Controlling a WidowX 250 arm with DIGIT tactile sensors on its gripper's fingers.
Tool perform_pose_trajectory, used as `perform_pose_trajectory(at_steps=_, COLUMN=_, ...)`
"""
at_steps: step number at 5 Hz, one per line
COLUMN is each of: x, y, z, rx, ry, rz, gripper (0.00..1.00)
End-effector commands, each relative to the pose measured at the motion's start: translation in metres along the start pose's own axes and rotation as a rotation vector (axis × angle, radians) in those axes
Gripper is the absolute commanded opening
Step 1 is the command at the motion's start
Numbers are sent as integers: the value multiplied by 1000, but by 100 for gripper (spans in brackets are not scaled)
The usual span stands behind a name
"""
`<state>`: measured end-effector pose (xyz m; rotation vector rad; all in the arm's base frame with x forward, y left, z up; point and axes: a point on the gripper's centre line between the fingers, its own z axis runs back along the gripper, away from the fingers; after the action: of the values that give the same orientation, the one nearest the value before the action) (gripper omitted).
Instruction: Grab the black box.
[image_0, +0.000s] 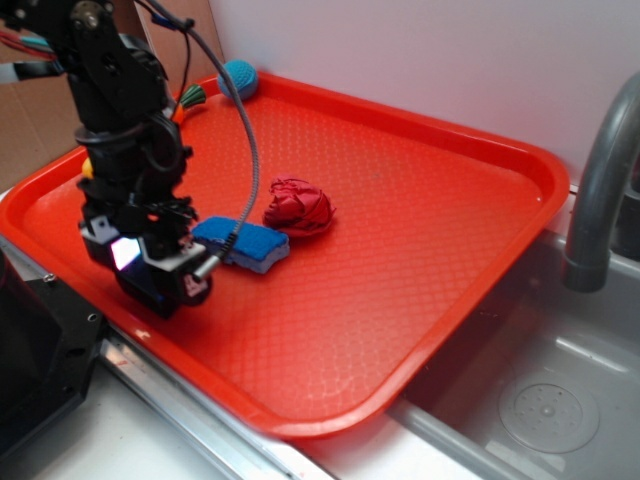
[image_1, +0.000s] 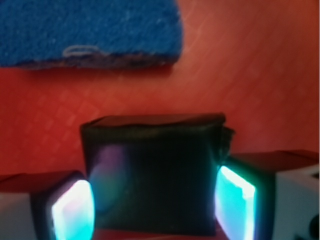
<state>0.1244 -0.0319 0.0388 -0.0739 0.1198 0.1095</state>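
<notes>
— Down at the lower left of the exterior view: claw low over the tray, wrist tipped downward. Why so low?

— To straddle the box. Wrist view shows it plainly: box dead centre, lower half of the frame, sitting on the tray between the two glowing pads. Partly hidden by the claw in the exterior view.

— Clamped yet?

— Looks so, or nearly. Both pads up against the box's flanks, left and right, no red showing between on either side. Hard contact versus a mere touch: cannot tell from the blur.

— And the sponge?

— Just beyond the box, upper left of the wrist frame, apart from it. Near enough to matter, though clear of the pads.

— Anything else around?

— Red crumpled lump right of the sponge, blue ball at the tray's far rim, faucet at the right edge. All well away.

— Next step, as a guess?

— Confirm the squeeze, then lift straight up; glossy sides could slip under a weak grip.
</notes>
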Motion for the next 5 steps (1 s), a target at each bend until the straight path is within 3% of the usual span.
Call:
perform_pose_trajectory(at_steps=1, x=9, y=35, z=109, rx=-49, ry=-232, rz=-36, gripper=0)
perform_pose_trajectory(at_steps=2, x=13, y=39, z=128, rx=-64, ry=-233, rz=-84, gripper=0)
perform_pose_trajectory(at_steps=3, x=16, y=26, z=101, rx=-82, ry=-196, rz=-321, gripper=100)
perform_pose_trajectory(at_steps=4, x=14, y=12, z=73, rx=-90, ry=-166, rz=-570, gripper=100)
perform_pose_trajectory(at_steps=5, x=5, y=-3, z=50, rx=-61, ry=-92, rz=-813, gripper=100)
